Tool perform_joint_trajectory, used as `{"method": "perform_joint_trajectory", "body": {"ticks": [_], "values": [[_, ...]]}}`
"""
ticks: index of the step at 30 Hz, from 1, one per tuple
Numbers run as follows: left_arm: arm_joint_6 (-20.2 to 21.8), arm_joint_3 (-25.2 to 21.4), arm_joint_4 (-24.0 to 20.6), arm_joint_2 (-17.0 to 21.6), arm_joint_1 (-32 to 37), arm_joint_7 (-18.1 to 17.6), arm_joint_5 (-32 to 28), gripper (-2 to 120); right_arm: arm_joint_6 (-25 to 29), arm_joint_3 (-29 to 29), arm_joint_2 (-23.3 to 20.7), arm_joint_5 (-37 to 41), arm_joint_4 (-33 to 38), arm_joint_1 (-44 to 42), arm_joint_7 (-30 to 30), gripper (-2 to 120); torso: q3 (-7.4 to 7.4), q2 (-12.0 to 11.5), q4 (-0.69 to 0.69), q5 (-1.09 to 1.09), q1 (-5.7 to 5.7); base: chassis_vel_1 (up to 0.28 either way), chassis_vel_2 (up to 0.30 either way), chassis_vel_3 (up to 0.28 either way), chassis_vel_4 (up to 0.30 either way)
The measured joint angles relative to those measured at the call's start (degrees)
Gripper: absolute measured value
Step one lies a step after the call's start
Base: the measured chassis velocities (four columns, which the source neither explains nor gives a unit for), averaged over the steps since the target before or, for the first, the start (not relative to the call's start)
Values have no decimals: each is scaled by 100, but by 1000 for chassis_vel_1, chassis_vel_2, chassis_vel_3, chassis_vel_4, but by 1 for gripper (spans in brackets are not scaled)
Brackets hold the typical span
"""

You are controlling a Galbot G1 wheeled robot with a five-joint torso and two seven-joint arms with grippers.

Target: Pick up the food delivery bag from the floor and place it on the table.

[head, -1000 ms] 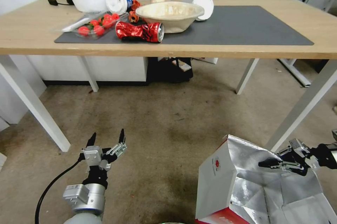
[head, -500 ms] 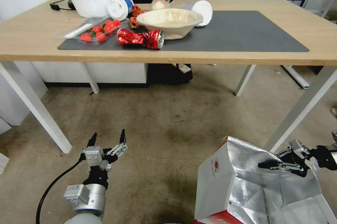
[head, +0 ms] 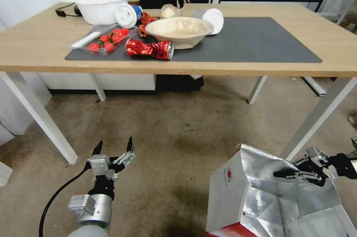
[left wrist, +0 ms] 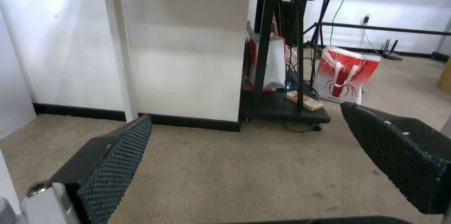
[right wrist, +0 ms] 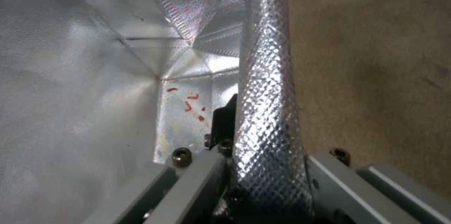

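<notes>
Below the table (head: pixel 223 67) edge, over bare floor (head: pixel 178 133), the right pincer (head: pixel 288 174) clamps the food delivery bag (head: pixel 238 188) rim; left pincer (head: pixel 113 148) spread wide.

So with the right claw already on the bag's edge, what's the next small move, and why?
Probably a straight lift. The right claw is shut on the foil-lined wall of the food delivery bag, with that wall pinched between its fingers in the right wrist view. The bag sits well below the table, so it needs height before going forward. The left claw hangs open, off to the side.
</notes>
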Motion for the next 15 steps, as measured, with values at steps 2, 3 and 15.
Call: {"method": "perform_joint_trajectory", "body": {"ticks": [2,3,15], "values": [[6,1,1,3,-2,1,-1,100,0,0,0,-1,0,-6,0,0,20,29,0,0,10,0,0,0,0],[15,3,2,4,-5,1,-2,100,0,0,-1,-2,0,-10,0,0,38,53,0,0,17,0,0,0,0],[80,0,-44,-30,-47,1,-9,100,-2,2,-16,-19,7,-10,0,0,233,330,0,0,98,0,0,0,0]]}}
